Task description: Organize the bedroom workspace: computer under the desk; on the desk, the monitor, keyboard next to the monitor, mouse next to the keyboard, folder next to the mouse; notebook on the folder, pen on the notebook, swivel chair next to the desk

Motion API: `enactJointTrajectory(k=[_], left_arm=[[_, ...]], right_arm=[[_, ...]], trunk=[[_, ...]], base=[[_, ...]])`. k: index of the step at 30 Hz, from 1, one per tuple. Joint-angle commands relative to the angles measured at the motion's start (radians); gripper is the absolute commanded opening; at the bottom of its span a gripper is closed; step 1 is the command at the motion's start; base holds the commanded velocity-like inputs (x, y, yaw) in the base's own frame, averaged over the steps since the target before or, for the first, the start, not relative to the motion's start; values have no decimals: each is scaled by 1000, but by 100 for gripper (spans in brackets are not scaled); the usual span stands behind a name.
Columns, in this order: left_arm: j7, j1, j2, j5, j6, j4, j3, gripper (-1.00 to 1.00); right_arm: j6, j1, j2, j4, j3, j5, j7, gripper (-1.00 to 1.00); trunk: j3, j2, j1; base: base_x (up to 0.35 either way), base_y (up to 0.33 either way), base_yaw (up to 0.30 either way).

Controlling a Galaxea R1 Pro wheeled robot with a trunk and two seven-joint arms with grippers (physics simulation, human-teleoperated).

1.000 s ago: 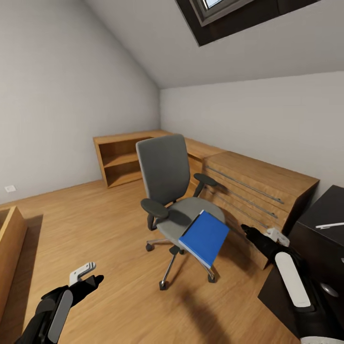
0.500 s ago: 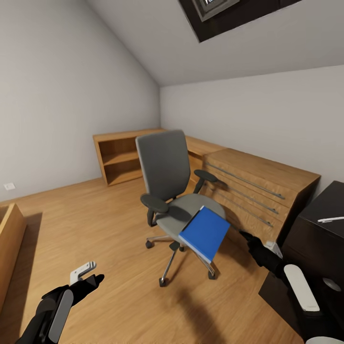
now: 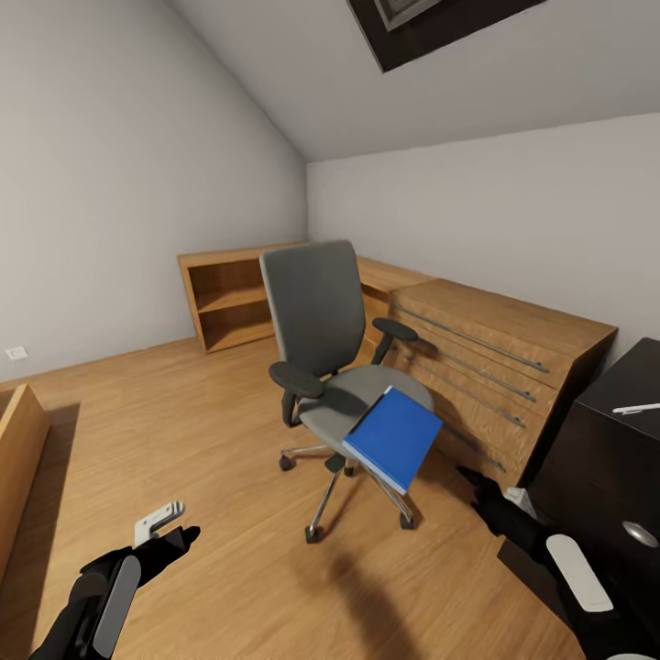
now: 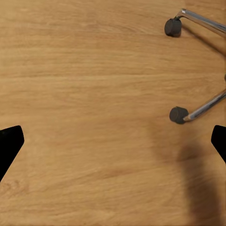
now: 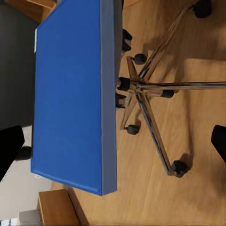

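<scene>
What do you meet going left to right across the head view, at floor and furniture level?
Left hand → open wooden shelf unit → swivel chair → folder → wooden drawer chest → pen on the black cabinet.

Left arm casing: matte black, rounded, with a long pale grey oval panel set along its upper side.
Left claw [image 3: 176, 532]: black tapered fingers; a light grey, angular bracket-like piece sits on top, with small dark holes in it.
Right arm casing: matte black, with a white-grey elongated oval panel, glossier than the black around it.
Right claw [image 3: 472, 477]: black, narrowing to a point; a small white patch shows just behind it.
Fingertips [image 4: 10, 141] in wrist views: flat solid black wedges with no markings readable.
</scene>
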Motion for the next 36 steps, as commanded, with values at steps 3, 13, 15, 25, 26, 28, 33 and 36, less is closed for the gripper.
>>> enactJointTrajectory(k=[3, 13, 15, 25, 26, 28, 33, 36], left_arm=[[8, 0, 0, 10, 5, -1, 0, 100], [8, 0, 0, 10, 5, -1, 0, 100], [8, 0, 0, 10, 5, -1, 0, 100], [8, 0, 0, 10, 5, -1, 0, 100], [8, 0, -1, 11, 5, -3, 0, 100], [8, 0, -1, 11, 5, -3, 0, 100], [8, 0, 0, 12, 5, -4, 0, 100], [7, -1, -1, 12, 5, -29, 0, 100]], right_arm=[[7, -1, -2, 6, 0, 1, 55, 100], [50, -1, -3, 11, 3, 2, 147, 100], [57, -1, -4, 12, 3, 2, 168, 100], [112, -1, -9, 35, 0, 2, 336, 100], [156, -1, -15, 36, 1, 3, 343, 100], [166, -1, -16, 37, 1, 3, 344, 100], [178, -1, -16, 38, -1, 1, 346, 100], [179, -1, -16, 37, -3, -1, 348, 100]], trunk=[[-10, -22, 11], [-42, -92, 50], [-48, -106, 57], [-79, -176, 96], [-83, -183, 100], [-89, -197, 107], [-104, -232, 126], [-114, -253, 138]], base=[[0, 0, 0], [0, 0, 0], [0, 0, 0], [0, 0, 0], [0, 0, 0], [0, 0, 0], [0, 0, 0], [0, 0, 0]])
